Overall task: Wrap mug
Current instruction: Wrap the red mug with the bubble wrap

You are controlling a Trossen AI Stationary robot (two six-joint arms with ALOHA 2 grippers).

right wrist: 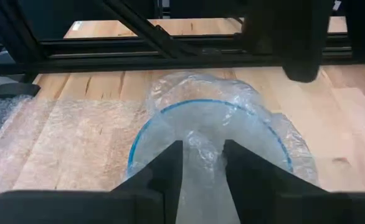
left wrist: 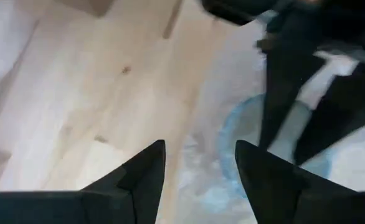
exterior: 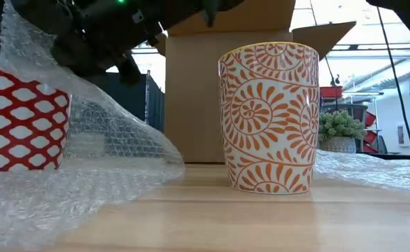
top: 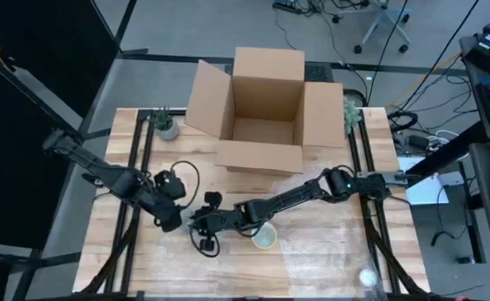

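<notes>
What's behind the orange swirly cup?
A brown cardboard box stands behind the cup, and a small potted plant peeks out at its side. The cup hides the lower right of the box.

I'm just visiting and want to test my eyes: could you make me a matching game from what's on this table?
Things:
1. box
2. orange mug
3. red mug
4. right gripper

States:
a. upright and bare on the wood
b. open over bubble wrap
c. flaps open, at the table's far edge
d. upright in bubble wrap

Pairs: 1-c, 2-a, 3-d, 4-b
</notes>
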